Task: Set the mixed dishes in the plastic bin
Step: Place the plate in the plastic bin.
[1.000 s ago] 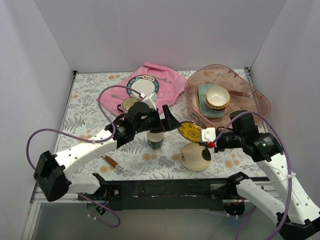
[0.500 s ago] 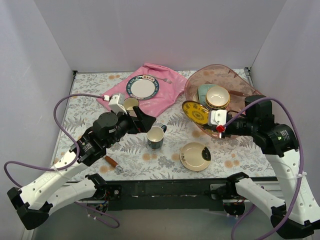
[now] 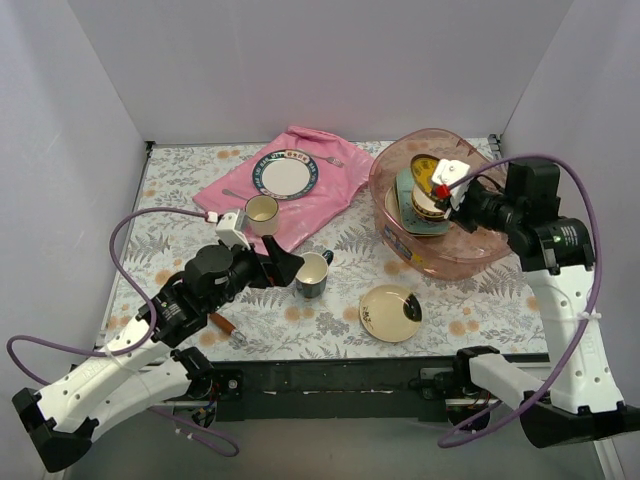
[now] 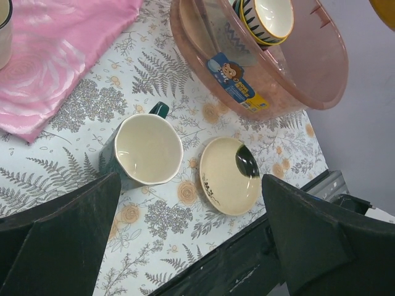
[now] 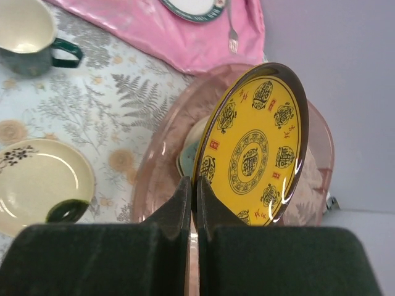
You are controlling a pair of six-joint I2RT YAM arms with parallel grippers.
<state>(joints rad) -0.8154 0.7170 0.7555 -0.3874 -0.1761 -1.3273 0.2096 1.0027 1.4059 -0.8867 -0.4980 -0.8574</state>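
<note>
My right gripper (image 5: 193, 185) is shut on the rim of the yellow dark-rimmed plate (image 5: 256, 148), holding it on edge over the translucent pink plastic bin (image 5: 154, 179). From above, the plate (image 3: 422, 172) hangs inside the bin (image 3: 400, 250), over a pale green tray (image 3: 408, 205) and a stacked bowl (image 3: 432, 205). My left gripper (image 4: 191, 246) is open and empty, above the table just short of the dark mug (image 4: 148, 148) and the cream plate (image 4: 228, 176). Another cup (image 3: 262, 210) and a blue-rimmed plate (image 3: 284, 176) rest on the pink cloth (image 3: 335, 175).
A spatula with a wooden handle (image 3: 225, 325) lies near the left arm at the front of the table. A fork (image 5: 232, 38) lies on the cloth. Grey walls close in the table on three sides.
My right arm carried the yellow plate from above the front of the table up and back over the bin. My left gripper drew back from the mug to the left and stayed open.
</note>
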